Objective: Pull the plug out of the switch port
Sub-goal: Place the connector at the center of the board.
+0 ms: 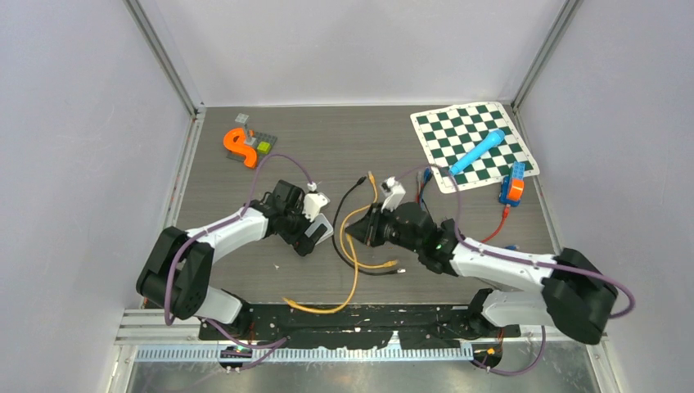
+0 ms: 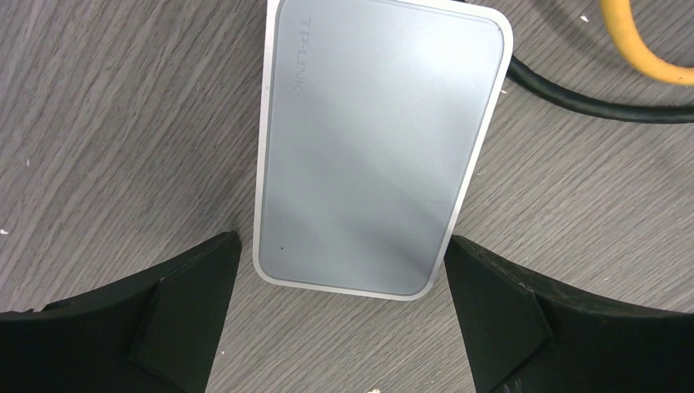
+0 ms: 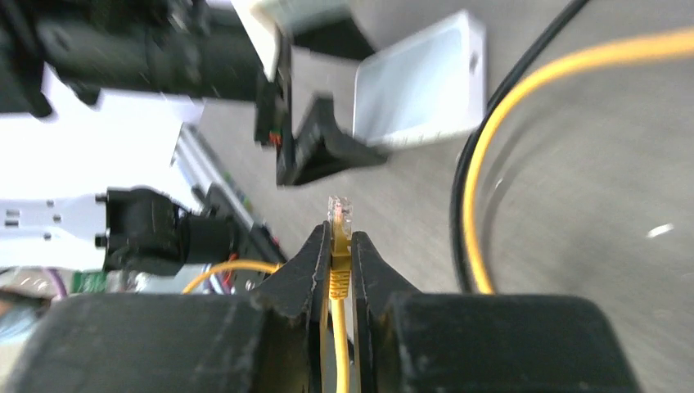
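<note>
Pinching the yellow plug (image 3: 339, 214), your right gripper (image 3: 340, 246) holds it clear of the switch (image 2: 376, 155); your left gripper (image 2: 341, 250) gapes wide, flanking the switch's end, gripping nothing.

bright, even light falls from above; shadows on the table (image 1: 344, 139) are faint and soft. the switch (image 2: 376, 155) shows a pale diagonal sheen on top, and that close view is sharp. the right wrist view is smeared by blur, with only the yellow plug (image 3: 339, 214) near the lens fairly crisp.
</note>
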### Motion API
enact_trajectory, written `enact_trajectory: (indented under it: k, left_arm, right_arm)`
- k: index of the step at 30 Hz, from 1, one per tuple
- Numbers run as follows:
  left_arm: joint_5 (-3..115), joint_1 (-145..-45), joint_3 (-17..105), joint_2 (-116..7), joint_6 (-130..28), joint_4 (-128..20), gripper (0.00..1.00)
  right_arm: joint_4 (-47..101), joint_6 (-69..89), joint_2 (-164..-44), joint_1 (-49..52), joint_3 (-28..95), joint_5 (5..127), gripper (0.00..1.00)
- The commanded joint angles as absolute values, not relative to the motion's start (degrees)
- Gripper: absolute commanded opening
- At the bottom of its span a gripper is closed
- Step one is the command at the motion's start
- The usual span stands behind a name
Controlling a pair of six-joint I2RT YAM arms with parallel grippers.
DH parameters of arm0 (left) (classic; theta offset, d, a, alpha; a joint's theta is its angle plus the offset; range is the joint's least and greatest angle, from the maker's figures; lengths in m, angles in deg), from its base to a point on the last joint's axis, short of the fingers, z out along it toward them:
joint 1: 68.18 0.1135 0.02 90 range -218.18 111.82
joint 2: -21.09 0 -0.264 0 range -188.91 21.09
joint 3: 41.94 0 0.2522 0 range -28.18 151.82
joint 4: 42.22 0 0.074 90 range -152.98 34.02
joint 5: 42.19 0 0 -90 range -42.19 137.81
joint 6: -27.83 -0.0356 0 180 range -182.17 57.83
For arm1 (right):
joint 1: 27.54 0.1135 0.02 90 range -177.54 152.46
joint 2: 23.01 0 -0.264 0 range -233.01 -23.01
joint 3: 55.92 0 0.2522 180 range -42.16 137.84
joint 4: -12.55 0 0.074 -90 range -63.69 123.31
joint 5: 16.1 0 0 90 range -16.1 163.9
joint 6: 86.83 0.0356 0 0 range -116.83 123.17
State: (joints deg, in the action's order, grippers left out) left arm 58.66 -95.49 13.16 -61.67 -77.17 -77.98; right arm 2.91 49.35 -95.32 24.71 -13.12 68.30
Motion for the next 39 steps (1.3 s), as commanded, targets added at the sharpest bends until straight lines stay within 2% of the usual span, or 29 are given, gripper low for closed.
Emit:
enact_trajectory:
  k: [1,6,10,18,23,25,28,30,31,33,35,39]
  left_arm:
    - [55.90,-95.56,12.89,-58.18,-76.66,-76.29,0.99]
    - [52.52,-95.52,10.79,-50.35,-74.62,-73.05,1.00]
    - [48.83,-95.51,9.01,-43.93,-72.78,-71.17,1.00]
    - [45.09,-95.51,6.80,-32.10,-65.22,-67.61,1.00]
    - [43.63,-95.51,3.79,-25.76,-60.32,-63.61,1.00]
    - [42.98,-95.51,3.49,-25.22,-59.17,-63.33,1.00]
    - [41.78,-95.51,3.57,-25.86,-58.00,-63.07,1.00]
    - [40.78,-95.51,3.91,-26.66,-56.81,-63.01,1.00]
    - [40.02,-95.51,4.13,-27.15,-55.97,-62.68,1.00]
    - [39.08,-95.51,4.93,-28.36,-54.41,-62.42,1.00]
    - [38.68,-95.51,5.82,-29.34,-52.63,-62.00,1.00]
    - [36.54,-95.51,8.23,-32.16,-48.60,-63.56,1.00]
  right_arm:
    - [22.02,34.14,-86.96,20.33,-5.30,82.12,0.05]
    - [25.55,26.74,-86.06,13.15,-1.46,79.98,0.05]
    - [28.57,21.28,-91.73,9.40,5.92,76.22,0.05]
    - [34.71,16.24,-117.34,5.51,27.69,79.16,0.05]
    - [41.22,16.82,-130.41,2.97,42.40,74.79,0.09]
    - [45.53,16.33,-135.42,2.87,47.20,72.55,0.13]
    - [45.78,16.33,-138.07,2.91,47.74,67.64,0.23]
    - [41.34,16.46,-135.79,2.98,43.52,65.28,0.34]
    - [39.98,16.45,-134.90,2.97,40.63,64.45,0.43]
    - [38.50,16.59,-132.44,2.97,38.59,63.10,0.53]
    - [39.87,16.20,-131.25,3.01,38.59,64.24,0.59]
    - [41.36,15.76,-124.68,2.96,36.16,68.65,0.64]
